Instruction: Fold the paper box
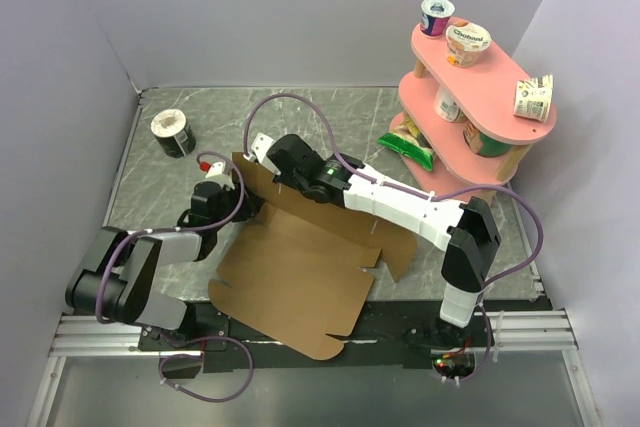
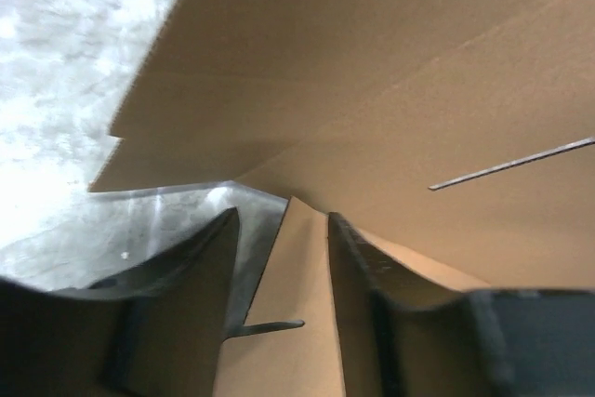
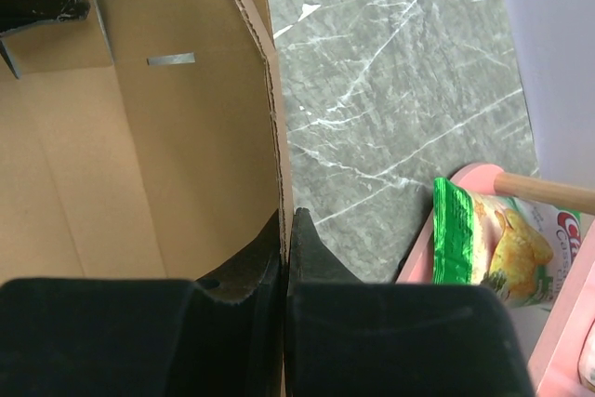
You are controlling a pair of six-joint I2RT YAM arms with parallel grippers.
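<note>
The paper box (image 1: 300, 277) is a brown die-cut cardboard sheet lying across the middle of the table, with its far wall raised upright. My right gripper (image 1: 262, 152) is shut on the top edge of that raised wall; in the right wrist view both fingers (image 3: 285, 216) pinch the perforated edge of the cardboard (image 3: 139, 137). My left gripper (image 1: 228, 187) is at the box's far left corner. In the left wrist view its jaws (image 2: 282, 220) straddle a narrow side flap (image 2: 297, 295). The right finger lies against the flap, and a gap shows at the left finger. The jaws are open.
A pink three-tier shelf (image 1: 480, 77) with yogurt cups stands at the back right. A green chips bag (image 1: 405, 147) lies at its foot, also seen in the right wrist view (image 3: 474, 248). A dark tub (image 1: 172, 132) sits at the back left. Walls close in on three sides.
</note>
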